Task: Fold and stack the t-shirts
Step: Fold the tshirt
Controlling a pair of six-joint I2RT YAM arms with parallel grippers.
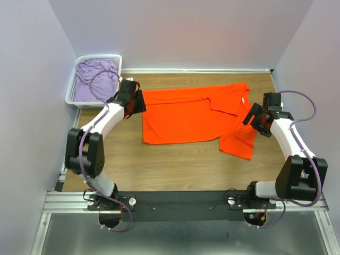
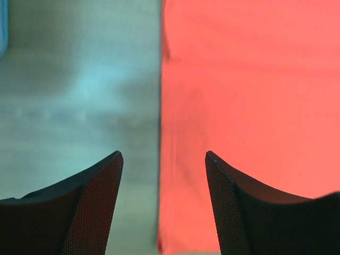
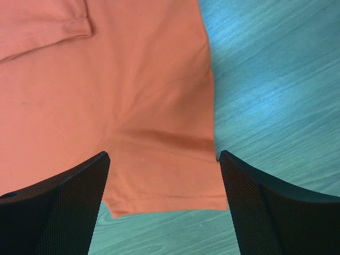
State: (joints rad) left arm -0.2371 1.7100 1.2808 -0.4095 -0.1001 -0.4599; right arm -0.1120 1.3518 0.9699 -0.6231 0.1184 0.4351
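Note:
The bright orange t-shirt (image 1: 191,114) lies partly folded on the wooden table, one sleeve (image 1: 238,143) sticking out at the near right. The pale lilac t-shirt (image 1: 95,79) lies crumpled in the white basket. My left gripper (image 1: 139,102) is open and empty over the shirt's left edge (image 2: 239,106), fingers (image 2: 93,207) astride that edge. My right gripper (image 1: 254,118) is open and empty above the sleeve (image 3: 133,106), whose hem lies between the fingers (image 3: 265,207).
The white lattice basket (image 1: 73,87) stands at the far left corner. Grey walls close in the table on left, back and right. Bare wood (image 1: 170,164) lies between the shirt and the arm bases.

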